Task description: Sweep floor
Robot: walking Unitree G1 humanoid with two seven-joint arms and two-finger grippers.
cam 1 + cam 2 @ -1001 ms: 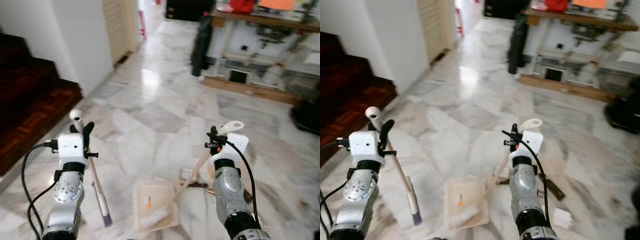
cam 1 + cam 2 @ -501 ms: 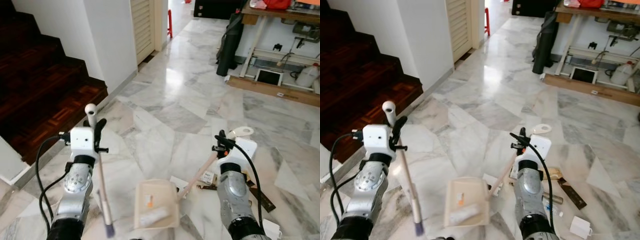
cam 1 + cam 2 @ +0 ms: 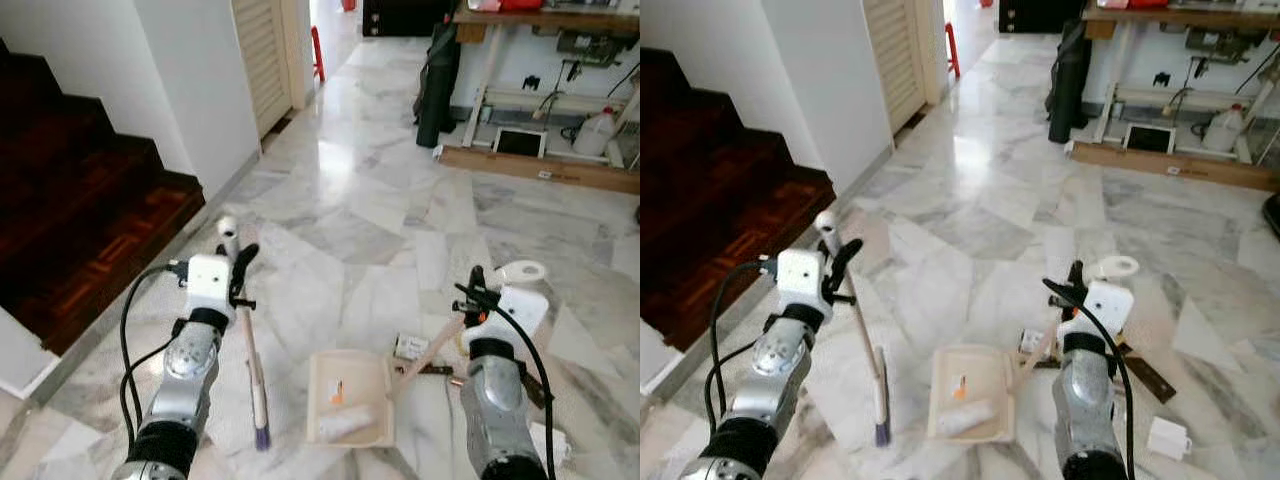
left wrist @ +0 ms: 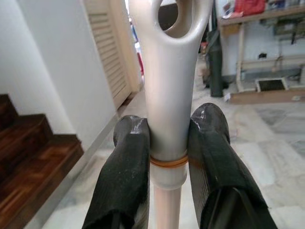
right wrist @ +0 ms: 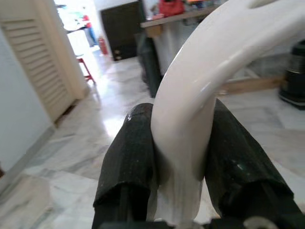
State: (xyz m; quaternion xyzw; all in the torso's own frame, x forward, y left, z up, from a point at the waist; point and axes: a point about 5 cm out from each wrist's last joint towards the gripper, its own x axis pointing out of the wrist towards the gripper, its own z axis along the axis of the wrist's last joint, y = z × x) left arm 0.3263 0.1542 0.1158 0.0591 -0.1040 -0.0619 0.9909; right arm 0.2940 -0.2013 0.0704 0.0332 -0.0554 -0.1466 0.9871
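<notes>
Overhead, left eye view: the left pincer [image 3: 240, 272] clamped a broom [image 3: 252, 360], bristles touching the marble floor [image 3: 360, 210].
Right eye view: the right pincer [image 3: 1077, 282] gripped the handle of a dustpan [image 3: 973, 406] lying flat on the floor, holding a pale roll and an orange scrap.
Left wrist view: black fingers [image 4: 125, 176] pressed both sides of the broom's white handle top.
Right wrist view: fingers [image 5: 127, 162] squeezed the dustpan's white handle loop.

Broom [image 3: 252, 350]: pale handle, upright, bristles on the marble floor.
Dustpan [image 3: 349, 411]: cream, flat on the floor, holding debris.
</notes>
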